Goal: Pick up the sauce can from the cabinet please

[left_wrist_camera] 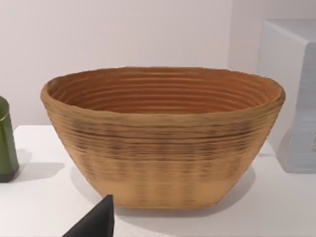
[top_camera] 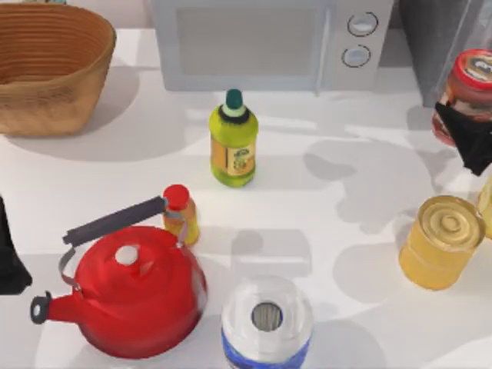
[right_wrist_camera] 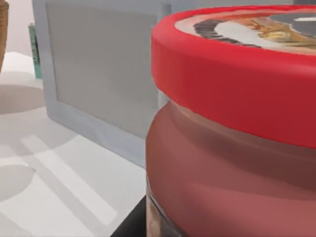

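Top view: right gripper (top_camera: 467, 142) at 3 o'clock, clenched around red-lidded cylindrical sauce can (top_camera: 470, 86); left gripper (top_camera: 9, 257) parked at 9 o'clock, jaw state can't tell.

The right gripper (top_camera: 467, 138) is matte black with angular, faceted edges. The left gripper (top_camera: 11, 257) is a plain black wedge, and one fingertip (left_wrist_camera: 96, 221) tapers to a dark pointed tip.

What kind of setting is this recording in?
Probably a rendered kitchen counter: a microwave at the back of a white table, a red kettle, a woven basket and food cans and bottles around.
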